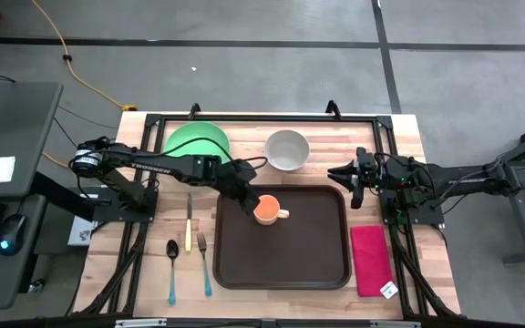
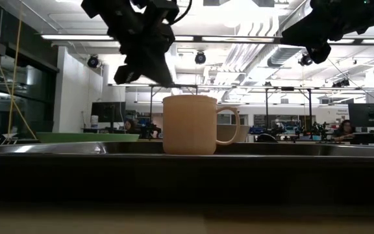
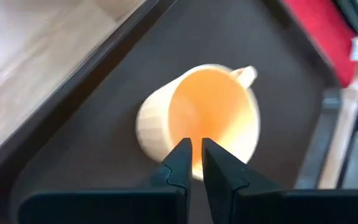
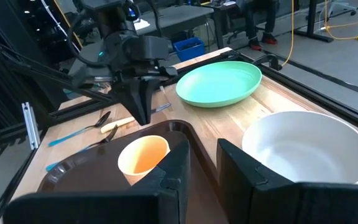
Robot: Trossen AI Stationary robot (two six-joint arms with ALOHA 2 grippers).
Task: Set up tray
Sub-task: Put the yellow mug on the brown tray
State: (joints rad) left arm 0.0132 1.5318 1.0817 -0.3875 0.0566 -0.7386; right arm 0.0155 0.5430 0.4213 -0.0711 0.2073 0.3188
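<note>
A cream mug (image 1: 267, 210) with an orange inside stands upright on the dark-brown tray (image 1: 281, 260), in its far left corner, with its handle toward the table's right. My left gripper (image 1: 249, 202) points down just above the mug's left rim. The low view shows its fingertips (image 2: 169, 83) clear of the mug (image 2: 190, 125). In the left wrist view there is only a narrow gap between its fingers (image 3: 197, 149). My right gripper (image 1: 347, 178) hovers nearly shut and empty past the tray's far right corner, beside the white bowl (image 1: 287, 148).
A green plate (image 1: 197, 141) and the white bowl stand behind the tray. A knife (image 1: 189, 223), a fork (image 1: 204, 264) and a spoon (image 1: 172, 269) lie left of the tray. A red-pink napkin (image 1: 370, 260) lies to its right. The rest of the tray floor is bare.
</note>
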